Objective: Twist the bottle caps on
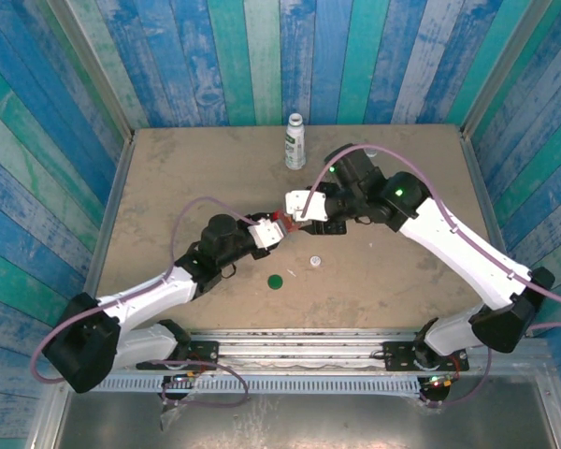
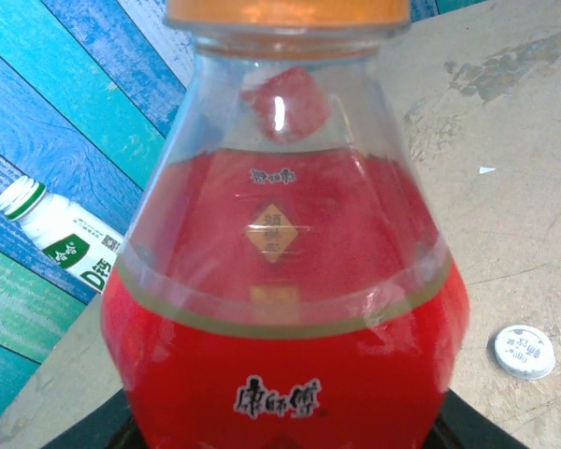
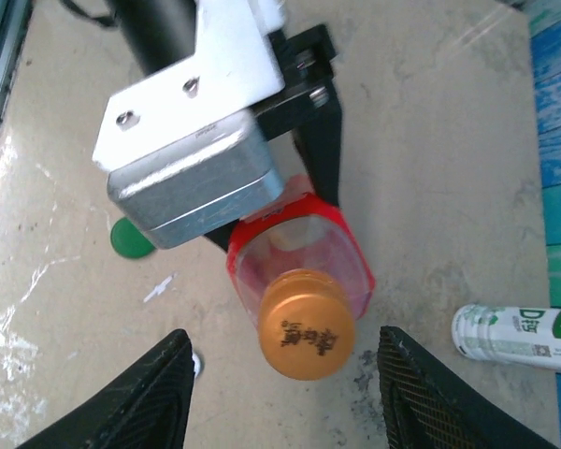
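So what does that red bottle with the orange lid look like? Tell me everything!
The bottle is clear plastic with a red label round its lower part and small writing on it. An orange cap sits on its neck. The left gripper grips its bottom end, holding it tipped over above the table.

**Brand lettering shows on red-label bottle (image 2: 290, 374)**

White-edged black characters reading 康師傅 run across the foot of the red label in the left wrist view. Above them sit a smaller line of characters and an orange diamond sign (image 2: 274, 232), both too small to read. The orange cap (image 3: 306, 324) carries dark characters on its top, too blurred to make out. The white bottle (image 3: 519, 335), near the far edge of the table (image 1: 187, 178), bears a green "D". Faint grey print on the white cap (image 2: 524, 351) is illegible.
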`<state>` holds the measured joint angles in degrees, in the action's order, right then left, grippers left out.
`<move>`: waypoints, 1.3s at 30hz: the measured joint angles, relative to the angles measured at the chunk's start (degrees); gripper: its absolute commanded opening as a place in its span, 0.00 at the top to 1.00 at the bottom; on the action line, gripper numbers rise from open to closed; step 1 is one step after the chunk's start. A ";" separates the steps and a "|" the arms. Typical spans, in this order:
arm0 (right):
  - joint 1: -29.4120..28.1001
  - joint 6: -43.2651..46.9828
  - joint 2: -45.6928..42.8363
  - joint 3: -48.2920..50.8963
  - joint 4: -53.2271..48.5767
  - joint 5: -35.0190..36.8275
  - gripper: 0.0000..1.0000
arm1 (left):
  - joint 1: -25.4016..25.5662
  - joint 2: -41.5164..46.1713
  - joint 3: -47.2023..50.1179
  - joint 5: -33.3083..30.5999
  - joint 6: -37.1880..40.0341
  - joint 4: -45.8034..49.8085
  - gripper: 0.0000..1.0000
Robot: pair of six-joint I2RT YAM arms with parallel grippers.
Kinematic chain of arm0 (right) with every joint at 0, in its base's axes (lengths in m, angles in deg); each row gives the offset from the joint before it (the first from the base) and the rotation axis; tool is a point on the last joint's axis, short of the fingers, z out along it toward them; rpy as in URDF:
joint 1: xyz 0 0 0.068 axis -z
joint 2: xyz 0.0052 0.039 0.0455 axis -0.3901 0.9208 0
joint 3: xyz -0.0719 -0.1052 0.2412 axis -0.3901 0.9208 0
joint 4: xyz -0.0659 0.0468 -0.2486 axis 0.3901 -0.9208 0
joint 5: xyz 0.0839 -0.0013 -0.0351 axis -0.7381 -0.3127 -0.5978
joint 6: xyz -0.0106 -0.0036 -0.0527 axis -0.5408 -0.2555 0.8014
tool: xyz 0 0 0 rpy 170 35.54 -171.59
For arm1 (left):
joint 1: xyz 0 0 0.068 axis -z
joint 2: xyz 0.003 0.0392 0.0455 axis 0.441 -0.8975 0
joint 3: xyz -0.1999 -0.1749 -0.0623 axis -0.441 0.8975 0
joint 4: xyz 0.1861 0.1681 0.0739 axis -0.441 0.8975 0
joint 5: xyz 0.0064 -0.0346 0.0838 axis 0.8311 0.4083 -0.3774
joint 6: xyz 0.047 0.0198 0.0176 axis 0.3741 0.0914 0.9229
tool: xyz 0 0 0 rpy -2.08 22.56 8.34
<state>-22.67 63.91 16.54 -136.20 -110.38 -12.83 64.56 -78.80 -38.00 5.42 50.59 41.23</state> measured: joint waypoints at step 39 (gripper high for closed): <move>1.46 -72.59 -4.20 10.27 15.28 4.61 0.72 | 4.94 -0.52 -1.66 -17.18 8.72 -4.59 0.52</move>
<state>-21.20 -8.67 12.34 -125.93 -95.11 -8.21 69.50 -79.32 -39.67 -11.76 59.31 36.64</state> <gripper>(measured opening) 0.292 0.498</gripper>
